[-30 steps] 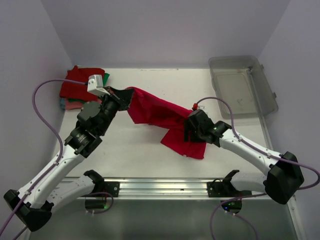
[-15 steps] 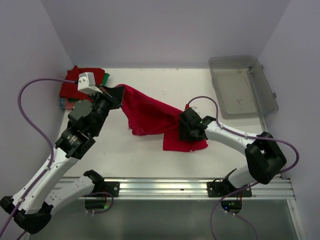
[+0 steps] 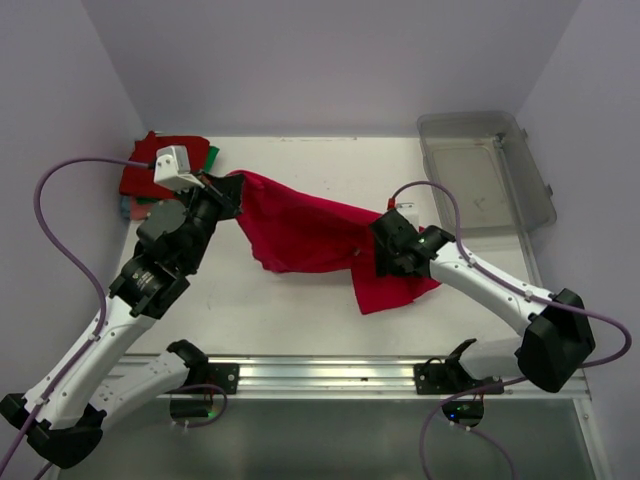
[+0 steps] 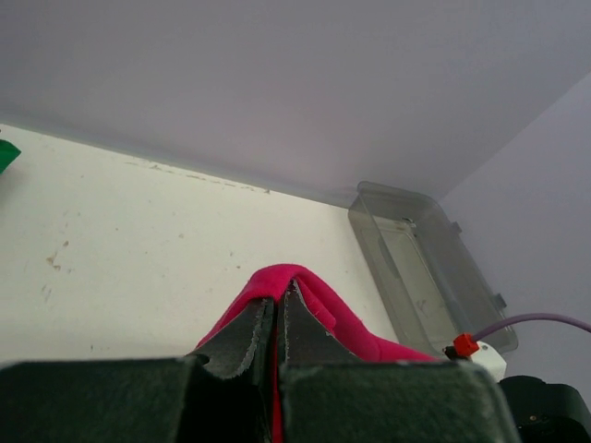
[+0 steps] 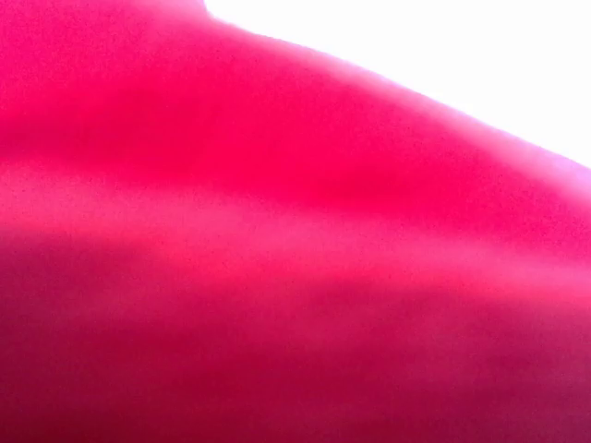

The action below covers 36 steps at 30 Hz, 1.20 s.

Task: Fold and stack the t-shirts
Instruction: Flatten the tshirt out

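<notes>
The crimson-pink t-shirt [image 3: 300,232] hangs stretched above the table between both grippers. My left gripper [image 3: 230,192] is shut on one end of it; the left wrist view shows the jaws [image 4: 279,303] closed with cloth [image 4: 346,323] pinched between them. My right gripper [image 3: 388,252] grips the other end, and a loose flap [image 3: 392,288] droops below it onto the table. The right wrist view is filled with crimson cloth [image 5: 277,240], which hides the jaws. Folded dark red, green and salmon-pink tees [image 3: 158,168] lie stacked in the back left corner.
A clear grey plastic bin [image 3: 485,175] stands at the back right and also shows in the left wrist view [image 4: 416,268]. Purple walls close in the table on three sides. A metal rail [image 3: 320,375] runs along the near edge. Purple cables loop off both arms.
My right gripper has moved right and a little back with its end of the shirt, pulling the cloth longer. Over the second, my left gripper shifted left, then slowed.
</notes>
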Motion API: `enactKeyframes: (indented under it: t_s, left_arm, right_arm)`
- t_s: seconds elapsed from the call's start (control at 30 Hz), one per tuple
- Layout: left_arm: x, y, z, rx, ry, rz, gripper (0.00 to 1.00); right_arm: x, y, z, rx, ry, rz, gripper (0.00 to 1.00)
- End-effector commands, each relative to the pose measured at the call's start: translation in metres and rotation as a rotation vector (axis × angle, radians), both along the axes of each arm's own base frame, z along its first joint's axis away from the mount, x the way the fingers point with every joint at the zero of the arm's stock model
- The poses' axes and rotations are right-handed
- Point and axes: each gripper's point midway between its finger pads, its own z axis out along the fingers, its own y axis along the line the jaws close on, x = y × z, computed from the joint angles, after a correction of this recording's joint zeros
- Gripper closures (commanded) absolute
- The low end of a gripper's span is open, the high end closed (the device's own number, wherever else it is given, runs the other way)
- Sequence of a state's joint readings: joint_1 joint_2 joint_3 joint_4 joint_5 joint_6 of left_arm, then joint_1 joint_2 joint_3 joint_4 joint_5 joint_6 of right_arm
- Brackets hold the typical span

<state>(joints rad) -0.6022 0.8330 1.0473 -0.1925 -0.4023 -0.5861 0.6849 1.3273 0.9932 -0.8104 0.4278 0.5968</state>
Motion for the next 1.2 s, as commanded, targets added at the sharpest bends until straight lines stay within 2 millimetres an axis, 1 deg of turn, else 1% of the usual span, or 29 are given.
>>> enactKeyframes:
  t_s: [0.0,0.03,0.1,0.13,0.17,0.23,0.3,0.33,0.4,0.43,0.5,0.57,0.6,0.7,0.73,0.8,0.87,0.9,0.93,1.0,1.13,1.17]
  left_arm:
    - [0.001,0.020,0.016,0.012,-0.041,0.086,1.00]
    - [0.000,0.027,0.021,0.019,-0.042,0.117,1.00]
    - [-0.001,0.036,0.025,0.039,-0.047,0.146,1.00]
    - [-0.003,0.040,0.032,0.037,-0.058,0.165,1.00]
    - [-0.004,0.043,0.034,0.048,-0.063,0.173,1.00]
    - [-0.007,0.052,0.041,0.058,-0.066,0.206,1.00]
    - [-0.010,0.059,0.043,0.088,-0.060,0.235,1.00]
    - [-0.013,0.067,0.051,0.086,-0.069,0.265,1.00]
    - [-0.018,0.076,0.059,0.099,-0.076,0.293,1.00]
    - [-0.020,0.079,0.062,0.102,-0.079,0.304,1.00]
    - [-0.021,0.080,0.062,0.117,-0.075,0.301,1.00]
    - [-0.020,0.079,0.058,0.127,-0.057,0.299,1.00]
    - [-0.017,0.079,0.050,0.147,-0.032,0.308,1.00]
    - [-0.014,0.074,0.040,0.153,-0.015,0.294,1.00]
    - [-0.013,0.071,0.037,0.150,-0.011,0.281,1.00]
    - [-0.008,0.066,0.026,0.161,0.014,0.270,1.00]
    - [-0.005,0.058,0.017,0.157,0.030,0.235,1.00]
    - [-0.003,0.053,0.008,0.163,0.044,0.222,1.00]
    - [-0.001,0.047,0.004,0.155,0.050,0.198,1.00]
    - [0.003,0.043,-0.008,0.164,0.073,0.186,1.00]
    - [0.007,0.032,-0.022,0.162,0.095,0.151,1.00]
    - [0.008,0.031,-0.024,0.156,0.100,0.146,1.00]
  right_arm:
    - [-0.008,-0.028,0.019,-0.090,-0.016,-0.059,0.25]
    - [-0.010,-0.027,0.018,-0.087,-0.010,-0.056,0.25]
    - [-0.015,-0.029,0.017,-0.083,0.005,-0.051,0.25]
    - [-0.016,-0.029,0.017,-0.082,0.006,-0.051,0.25]
    - [-0.017,-0.029,0.016,-0.075,0.005,-0.051,0.25]
    - [-0.020,-0.024,0.012,-0.055,0.023,-0.021,0.25]
    - [-0.019,-0.021,0.010,-0.051,0.034,-0.011,0.25]
    - [-0.018,-0.022,0.010,-0.057,0.034,-0.014,0.25]
    - [-0.017,-0.020,0.009,-0.060,0.039,-0.007,0.25]
    - [-0.016,-0.019,0.008,-0.059,0.040,-0.004,0.25]
    - [-0.013,-0.012,0.006,-0.036,0.042,0.014,0.25]
    - [-0.012,-0.002,0.002,-0.001,0.059,0.039,0.25]
    - [-0.012,-0.001,0.000,0.003,0.064,0.041,0.25]
    - [-0.011,0.002,-0.007,0.003,0.068,0.047,0.25]
    - [-0.008,0.004,-0.010,0.006,0.061,0.054,0.25]
    - [-0.006,0.007,-0.016,0.011,0.065,0.066,0.25]
    - [0.000,0.019,-0.019,0.045,0.056,0.099,0.25]
    - [-0.001,0.027,-0.024,0.079,0.069,0.120,0.26]
    - [0.007,0.037,-0.023,0.112,0.038,0.137,0.26]
    - [0.014,0.045,-0.024,0.139,0.022,0.150,0.26]
    - [0.043,0.069,-0.011,0.200,-0.054,0.173,0.27]
    - [0.052,0.076,-0.005,0.213,-0.074,0.173,0.29]
